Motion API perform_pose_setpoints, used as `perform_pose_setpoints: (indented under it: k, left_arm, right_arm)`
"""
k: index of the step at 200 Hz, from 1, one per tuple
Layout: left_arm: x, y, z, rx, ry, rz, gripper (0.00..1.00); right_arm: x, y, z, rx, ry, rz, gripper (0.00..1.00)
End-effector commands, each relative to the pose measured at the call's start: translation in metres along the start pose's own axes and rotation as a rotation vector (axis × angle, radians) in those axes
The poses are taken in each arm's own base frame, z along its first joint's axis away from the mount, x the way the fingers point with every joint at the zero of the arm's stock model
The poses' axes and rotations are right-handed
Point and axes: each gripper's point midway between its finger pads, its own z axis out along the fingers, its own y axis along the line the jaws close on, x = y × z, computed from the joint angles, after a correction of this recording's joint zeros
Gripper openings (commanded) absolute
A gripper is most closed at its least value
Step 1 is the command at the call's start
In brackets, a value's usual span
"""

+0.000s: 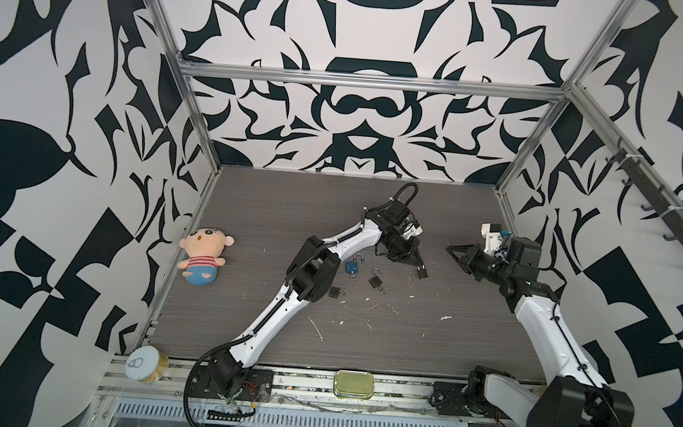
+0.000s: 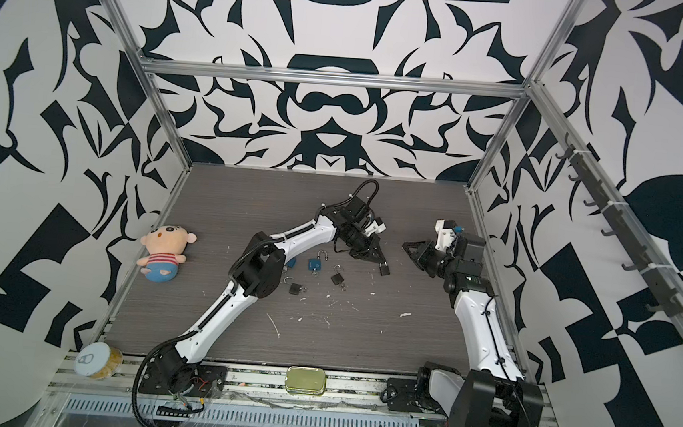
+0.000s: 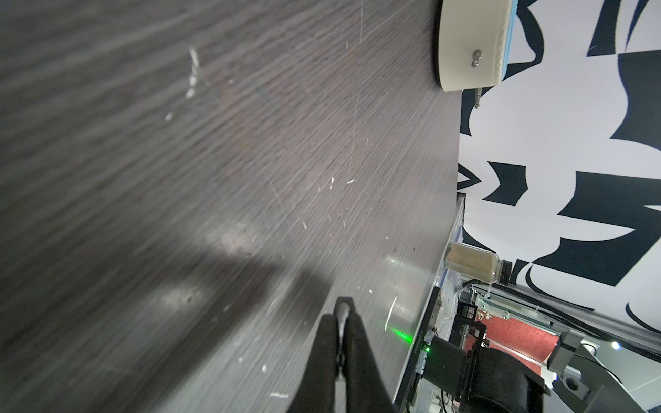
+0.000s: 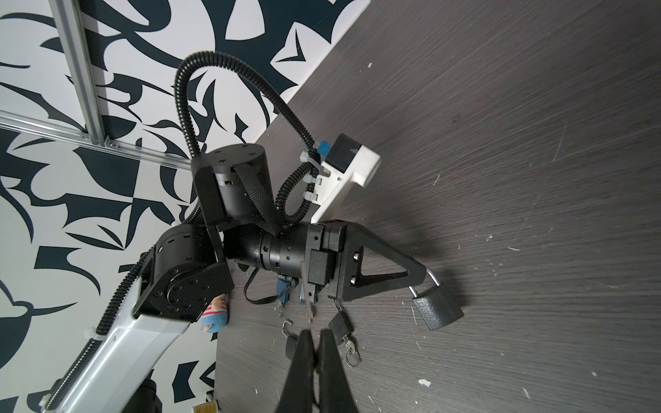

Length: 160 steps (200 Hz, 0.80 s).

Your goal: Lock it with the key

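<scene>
Nearest, on the metal rail at the near edge, a can (image 1: 146, 364) with a pull-tab lid stood upright at the left, and a gold tin (image 1: 353, 385) lay at the middle. Beyond them stretched the dark wood-grain worktop (image 1: 249, 199), flecked with white scraps; a plush doll (image 1: 203, 256) in a striped shirt lay face up on it near the left wall. Farther right, just beside the left arm's elbow, a small black padlock (image 2: 295, 288) lay with its shackle swung open. A blue padlock (image 1: 353, 266) lay a little farther back. Just to its right lay an open black padlock (image 1: 376, 281), a small ring trailing from its near end.

Right of these, at mid-depth, the left tool (image 1: 417, 264) pointed down and to the right, its fingers pressed together on the silver shackle of a hanging padlock (image 4: 438, 309). That black body hung just below the fingertips, close over the worktop; whether it touched the surface, or whether its shackle was latched, could not be told.

Farther right, apart from it, the right tool (image 1: 450, 248) pointed left toward the left tool. In the right wrist view its fingers were pinched on a thin silver key (image 4: 307, 296), whose blade stuck out past the tips.
</scene>
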Motion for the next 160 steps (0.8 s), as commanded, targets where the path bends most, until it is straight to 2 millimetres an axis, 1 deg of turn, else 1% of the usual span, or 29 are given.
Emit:
perform_pose_setpoints:
  k: [1,9,18,38,52,60,88,117,136,160]
  left_arm:
    - [0.003,-0.002,0.005,0.023,0.025,-0.01,0.0]
    - [0.003,-0.001,0.006,0.021,0.025,-0.01,0.0]
    - [0.003,0.0,0.006,0.02,0.024,-0.012,0.03]
    - [0.002,0.001,0.007,0.018,0.02,-0.011,0.14]
    - [0.001,0.002,0.006,0.016,0.016,-0.009,0.2]
    - [-0.001,0.003,0.005,0.011,0.01,-0.009,0.25]
    - [-0.007,0.005,0.0,-0.005,-0.018,-0.009,0.29]
    - [-0.017,0.0,-0.018,-0.022,-0.072,0.012,0.36]
    - [-0.024,-0.007,-0.035,-0.026,-0.12,0.039,0.36]
    - [-0.028,-0.015,-0.055,-0.027,-0.17,0.062,0.37]
  right_arm:
    - [-0.003,-0.001,-0.001,0.006,-0.019,-0.025,0.0]
    - [-0.003,-0.004,0.0,0.015,-0.019,-0.02,0.0]
    - [-0.002,-0.006,0.0,0.024,-0.018,-0.021,0.0]
    - [0.0,-0.013,0.002,0.046,-0.016,-0.014,0.0]
    - [0.0,-0.018,0.003,0.063,-0.018,-0.011,0.0]
    - [0.001,-0.022,0.004,0.073,-0.016,-0.006,0.0]
    - [0.003,-0.032,0.007,0.104,-0.013,0.006,0.0]
    - [0.004,-0.045,0.011,0.151,-0.003,0.005,0.0]
    - [0.007,-0.052,0.017,0.18,0.013,-0.003,0.0]
    - [0.013,-0.06,0.028,0.222,0.052,-0.033,0.0]
